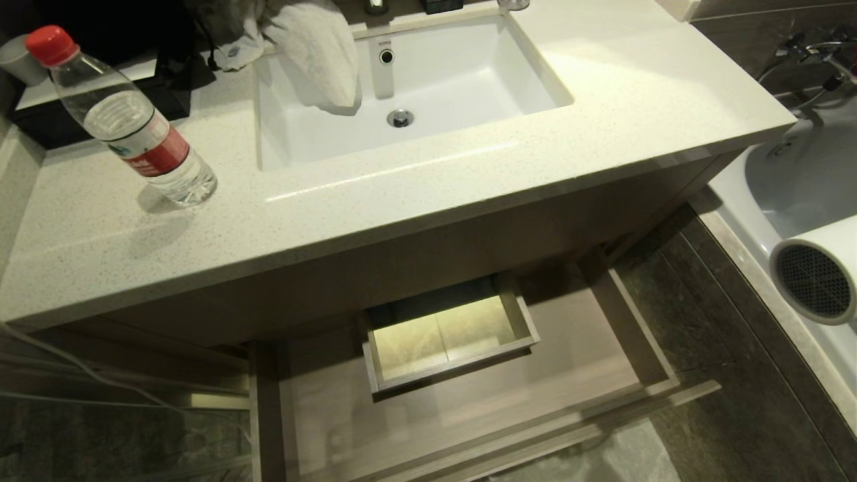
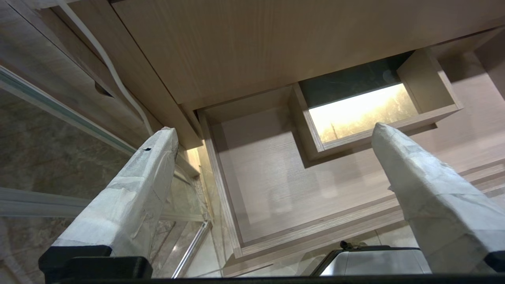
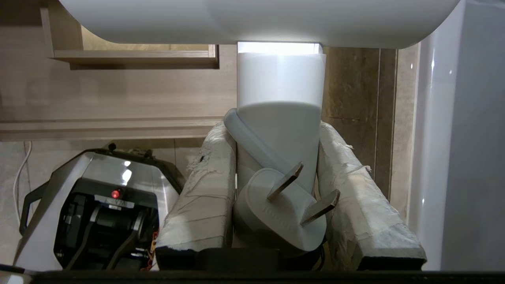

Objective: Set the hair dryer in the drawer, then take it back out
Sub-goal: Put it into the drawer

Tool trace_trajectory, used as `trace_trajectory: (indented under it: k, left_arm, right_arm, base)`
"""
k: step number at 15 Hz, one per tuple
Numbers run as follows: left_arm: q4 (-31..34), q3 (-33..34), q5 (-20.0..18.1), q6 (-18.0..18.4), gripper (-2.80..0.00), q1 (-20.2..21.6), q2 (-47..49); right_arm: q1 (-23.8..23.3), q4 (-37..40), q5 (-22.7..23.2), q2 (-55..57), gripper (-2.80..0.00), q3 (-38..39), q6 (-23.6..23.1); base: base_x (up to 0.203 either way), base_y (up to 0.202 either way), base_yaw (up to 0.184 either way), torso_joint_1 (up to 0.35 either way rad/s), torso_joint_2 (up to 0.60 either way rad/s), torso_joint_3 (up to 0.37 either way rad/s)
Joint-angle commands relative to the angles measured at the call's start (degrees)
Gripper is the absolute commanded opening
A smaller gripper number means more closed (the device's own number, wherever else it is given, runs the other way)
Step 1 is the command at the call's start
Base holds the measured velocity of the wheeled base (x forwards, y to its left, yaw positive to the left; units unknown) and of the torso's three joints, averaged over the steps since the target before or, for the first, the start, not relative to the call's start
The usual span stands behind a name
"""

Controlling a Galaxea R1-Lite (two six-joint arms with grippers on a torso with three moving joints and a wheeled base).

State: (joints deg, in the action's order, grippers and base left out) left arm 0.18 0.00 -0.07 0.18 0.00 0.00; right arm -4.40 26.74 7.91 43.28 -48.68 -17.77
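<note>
The white hair dryer (image 1: pixel 827 251) juts in at the right edge of the head view, right of the drawer and above the tub rim, its round grey grille (image 1: pixel 813 280) facing me. My right gripper (image 3: pixel 276 130) is shut on the hair dryer's handle (image 3: pixel 282 79), with the white cord and plug (image 3: pixel 276 209) pressed between its fingers. The light wood-grain drawer (image 1: pixel 569 348) stands pulled open under the vanity, nothing lying in it, with a boxed cutout (image 1: pixel 448 335) in its middle. My left gripper (image 2: pixel 274 130) hangs open above the drawer (image 2: pixel 268 185), holding nothing.
A clear water bottle (image 1: pixel 127 127) with a red cap stands on the speckled countertop (image 1: pixel 469 181). A towel (image 1: pixel 315 47) droops into the white sink (image 1: pixel 535 87). A bathtub (image 1: pixel 790 181) lies to the right. My own base (image 3: pixel 98 197) sits in front of the drawer.
</note>
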Motion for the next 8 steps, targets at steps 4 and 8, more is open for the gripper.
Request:
trace_trajectory:
  k: [4,8]
  left_arm:
    - [-0.1,0.0,0.0,0.0,0.00,0.0,0.0]
    - [0.0,0.0,0.0,0.0,0.00,0.0,0.0]
  right_arm:
    - [0.0,-0.1,0.1,-0.2,-2.80,0.8,-0.1]
    - [0.0,-0.2,0.1,-0.3,-2.80,1.4,-0.1]
  base:
    - [0.000,0.000,0.000,0.000,0.00,0.000]
    - [0.000,0.000,0.000,0.000,0.00,0.000]
